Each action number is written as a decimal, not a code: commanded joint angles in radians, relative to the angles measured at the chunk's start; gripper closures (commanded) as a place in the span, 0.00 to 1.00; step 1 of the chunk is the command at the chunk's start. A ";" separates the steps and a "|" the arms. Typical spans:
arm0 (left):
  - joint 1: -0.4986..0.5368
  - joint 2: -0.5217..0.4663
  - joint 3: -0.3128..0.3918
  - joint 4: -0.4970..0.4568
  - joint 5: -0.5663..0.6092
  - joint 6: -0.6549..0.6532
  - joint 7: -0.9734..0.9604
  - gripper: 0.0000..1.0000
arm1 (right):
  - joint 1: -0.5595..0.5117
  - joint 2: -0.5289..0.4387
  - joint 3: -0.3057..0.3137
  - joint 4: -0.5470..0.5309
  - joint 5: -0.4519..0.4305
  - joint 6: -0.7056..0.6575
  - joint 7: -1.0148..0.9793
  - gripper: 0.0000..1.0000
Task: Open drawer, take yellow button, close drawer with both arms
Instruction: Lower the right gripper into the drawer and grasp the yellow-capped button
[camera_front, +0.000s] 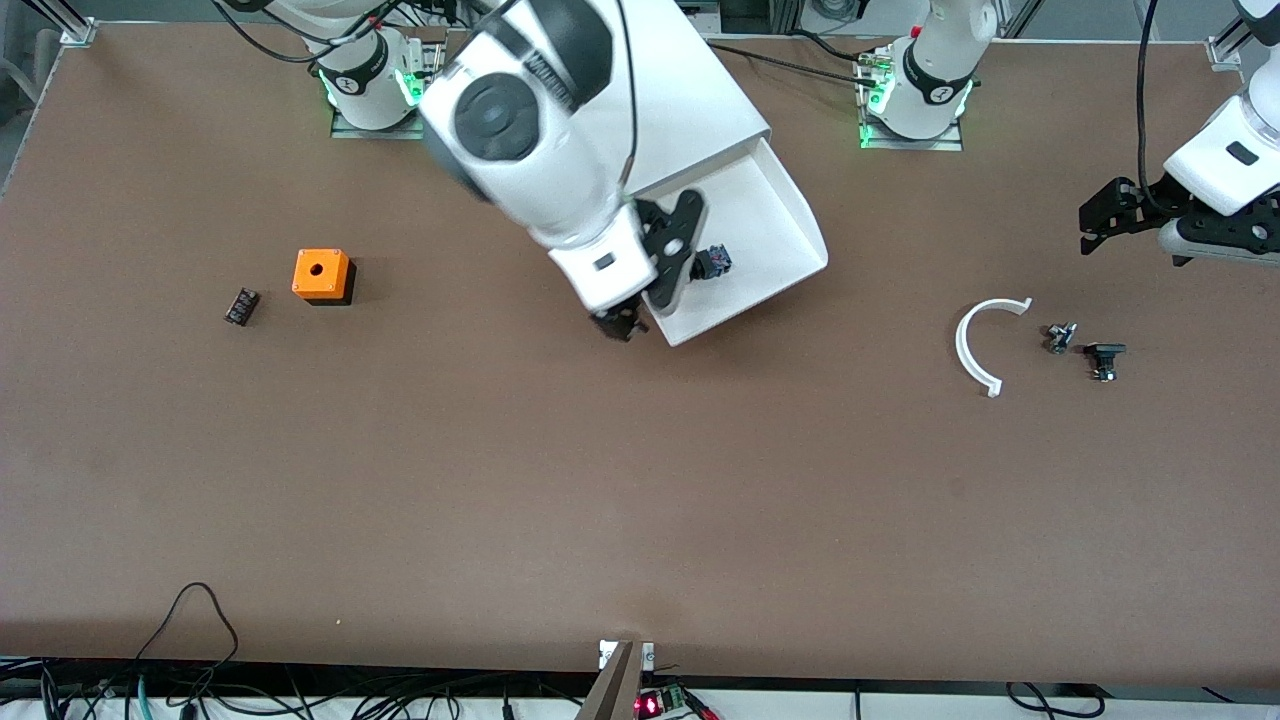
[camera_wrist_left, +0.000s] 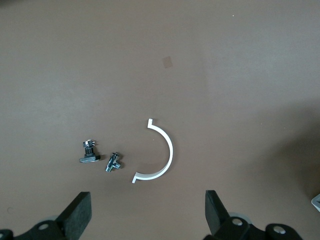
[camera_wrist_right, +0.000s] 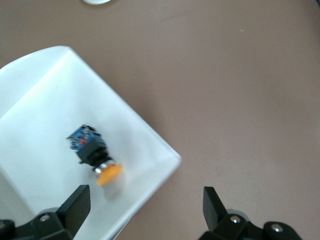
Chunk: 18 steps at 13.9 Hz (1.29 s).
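We see the right arm (camera_front: 540, 120) blurred, hiding most of the cabinet (camera_front: 700, 90) and the button's (camera_front: 712, 262) orange cap.

Open drawer (camera_front: 775, 215) with button (camera_front: 714, 262) inside, right hand (camera_front: 630, 318) over its side wall.

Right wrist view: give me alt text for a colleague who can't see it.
The button, orange cap and black body, lies on its side in the open white drawer, below the right gripper with its fingers open. Brown table surrounds the drawer.

Orange-capped button (camera_wrist_right: 94, 156) inside open drawer (camera_front: 775, 215)
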 joint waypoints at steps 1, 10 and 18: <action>0.001 0.002 0.001 0.005 0.018 -0.004 -0.013 0.00 | 0.081 0.037 -0.014 0.042 -0.060 -0.022 -0.026 0.00; 0.004 0.004 0.001 0.007 0.016 -0.004 -0.013 0.00 | 0.222 0.104 -0.150 0.043 -0.071 0.038 -0.158 0.00; 0.004 0.013 -0.007 0.007 0.027 -0.001 -0.008 0.00 | 0.296 0.123 -0.218 0.028 -0.081 0.021 -0.253 0.04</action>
